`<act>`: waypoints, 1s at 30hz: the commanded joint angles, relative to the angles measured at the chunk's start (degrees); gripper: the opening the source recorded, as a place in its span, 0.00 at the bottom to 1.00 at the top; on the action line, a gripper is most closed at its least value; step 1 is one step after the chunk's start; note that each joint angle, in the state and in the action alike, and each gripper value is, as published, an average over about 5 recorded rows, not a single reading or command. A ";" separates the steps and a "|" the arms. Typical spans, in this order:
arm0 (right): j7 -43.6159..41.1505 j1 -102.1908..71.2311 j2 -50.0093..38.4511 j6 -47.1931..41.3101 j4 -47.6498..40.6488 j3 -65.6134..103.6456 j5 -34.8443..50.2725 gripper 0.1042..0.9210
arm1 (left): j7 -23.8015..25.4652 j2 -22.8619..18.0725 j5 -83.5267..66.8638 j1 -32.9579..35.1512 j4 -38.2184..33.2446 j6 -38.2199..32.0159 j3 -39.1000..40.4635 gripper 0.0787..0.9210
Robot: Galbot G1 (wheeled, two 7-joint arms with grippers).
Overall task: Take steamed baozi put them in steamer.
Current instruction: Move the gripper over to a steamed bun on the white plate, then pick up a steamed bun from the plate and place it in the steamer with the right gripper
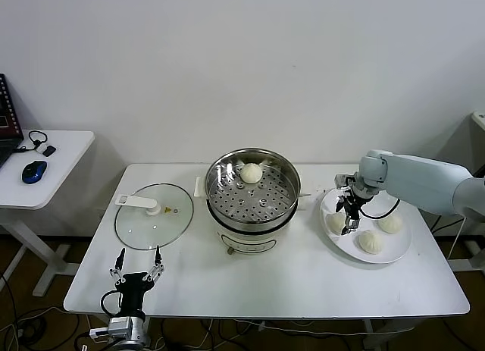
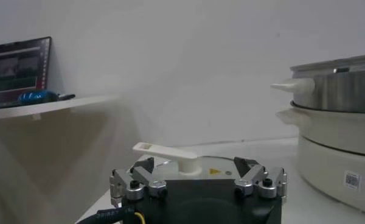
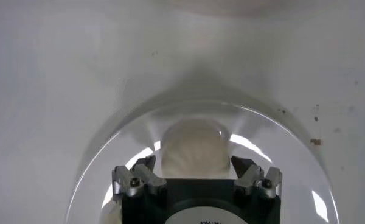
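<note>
Closest in, the left gripper (image 1: 137,263) sits parked at the table's front edge, fingers spread, holding nothing. Farther back, the right gripper (image 3: 195,176) hangs over the plate (image 1: 399,252), jaws wide either side of one baozi (image 3: 193,149), probably lining up a grab. One bun (image 1: 251,172) already sits in the steamer (image 1: 227,204).

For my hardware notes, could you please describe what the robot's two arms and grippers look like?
The right arm has a smooth, pale grey-white shell with a rounded joint housing and black cables looping at the wrist. The right gripper is black with silver metal finger mounts and visible screws. The left gripper matches it: black body, silver finger mounts, black cabling, and a yellow wire in the left wrist view.
</note>
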 commanded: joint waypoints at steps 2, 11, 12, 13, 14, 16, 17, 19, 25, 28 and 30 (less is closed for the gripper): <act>-0.05 -0.87 0.42 0.37 -1.81 1.06 -1.36 0.87 | -0.22 0.07 -0.22 -0.16 0.00 0.37 -0.15 0.88; -0.17 -0.37 0.36 0.32 -1.38 0.81 -2.11 0.60 | -0.19 -0.04 -0.42 -0.51 -0.31 0.69 -0.15 0.88; -0.20 -0.19 0.30 0.32 -1.19 0.75 -2.19 0.58 | -0.20 -0.05 -0.45 -0.53 -0.36 0.73 -0.21 0.88; -0.26 0.20 0.20 0.30 -0.84 0.60 -2.22 0.56 | -0.20 -0.06 -0.47 -0.54 -0.41 0.78 -0.28 0.88; -0.33 0.76 0.07 0.27 -0.32 0.32 -2.20 0.55 | -0.20 -0.06 -0.49 -0.55 -0.45 0.82 -0.33 0.88; -0.49 2.54 -0.23 0.14 1.19 -0.75 -1.84 0.53 | -0.18 -0.05 -0.51 -0.56 -0.52 0.90 -0.38 0.88; -0.58 3.98 -0.41 0.03 2.34 -1.76 -1.46 0.53 | -0.17 -0.04 -0.50 -0.57 -0.54 0.93 -0.37 0.88; -0.81 7.55 -0.73 -0.22 5.02 -4.33 -0.35 0.53 | -0.14 -0.02 -0.48 -0.59 -0.59 0.97 -0.33 0.88; -1.68 23.76 -0.99 -1.24 15.69 -13.70 5.94 0.53 | -0.09 0.18 -0.40 -0.52 -1.06 1.11 -0.06 0.88; -2.08 30.97 -0.46 -1.90 19.89 -17.60 10.36 0.53 | -0.04 0.24 -0.41 -0.43 -1.57 1.42 0.08 0.88; -2.39 35.94 0.18 -2.36 22.45 -19.99 13.22 0.53 | 0.02 0.29 -0.41 -0.37 -1.93 1.66 0.21 0.88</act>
